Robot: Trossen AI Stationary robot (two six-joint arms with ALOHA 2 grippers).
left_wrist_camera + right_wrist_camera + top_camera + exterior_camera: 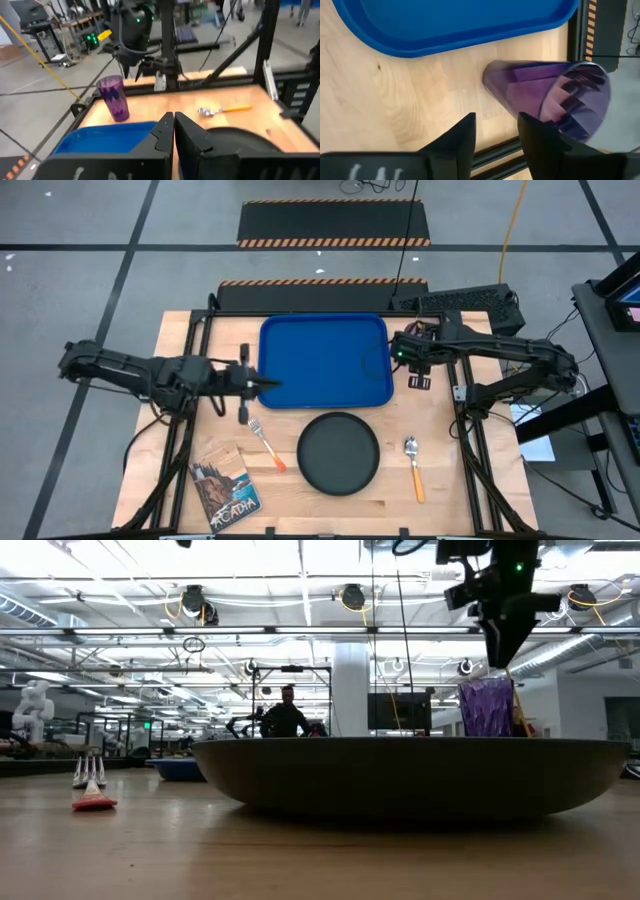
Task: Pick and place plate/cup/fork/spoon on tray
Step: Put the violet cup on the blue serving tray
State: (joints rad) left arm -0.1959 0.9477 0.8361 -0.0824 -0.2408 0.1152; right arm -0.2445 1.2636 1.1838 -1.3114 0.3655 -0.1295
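The blue tray (310, 360) lies at the table's far middle. The purple cup (545, 100) stands upright on the wood just right of the tray; it also shows in the low view (487, 705). My right gripper (497, 135) is open and hangs just above the cup, touching nothing. The black plate (338, 452) lies near of the tray. The fork (266, 442) lies left of the plate and the spoon (413, 468) right of it. My left gripper (268, 383) is shut and empty at the tray's near-left corner.
A small picture booklet (225, 490) lies at the near left of the table. Black frame rails (470, 415) run along the table's left and right sides. A person (286, 715) stands in the room far behind the table.
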